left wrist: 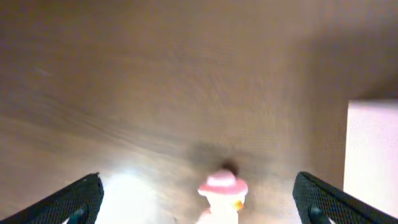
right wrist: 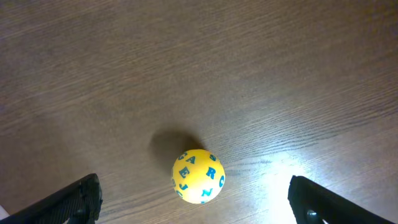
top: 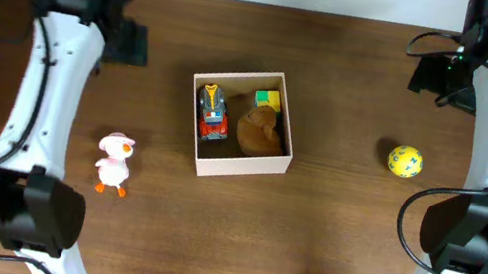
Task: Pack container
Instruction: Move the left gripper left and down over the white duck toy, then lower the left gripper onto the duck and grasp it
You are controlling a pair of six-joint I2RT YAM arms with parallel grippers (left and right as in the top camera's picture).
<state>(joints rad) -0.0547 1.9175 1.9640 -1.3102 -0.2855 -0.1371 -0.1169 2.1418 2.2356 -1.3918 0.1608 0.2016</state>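
- Container (top: 244,167) at middle of tabletop (top: 323,262); you've three toys in: truck (top: 212,113), brown figure (top: 260,133), green-yellow block (top: 268,99).
- Left for you: duck (top: 113,161), ball (top: 404,161), both outside.
- Left jaws and right jaws wide, empty.

So the container (top: 241,166) sits roughly mid-surface (top: 326,242). Inside it, the toy truck (top: 212,112) lies along the left side. A block (top: 268,100) is tucked in the right corner toward the top of the overhead shot, and a lumpy figure (top: 260,134) is right below the block, pretty much against it. Outside, the duck toy (top: 114,161) stands off to the left and a bit lower, well apart from the container. The ball (top: 404,161) lies out on the right, about level with the container and well clear too.
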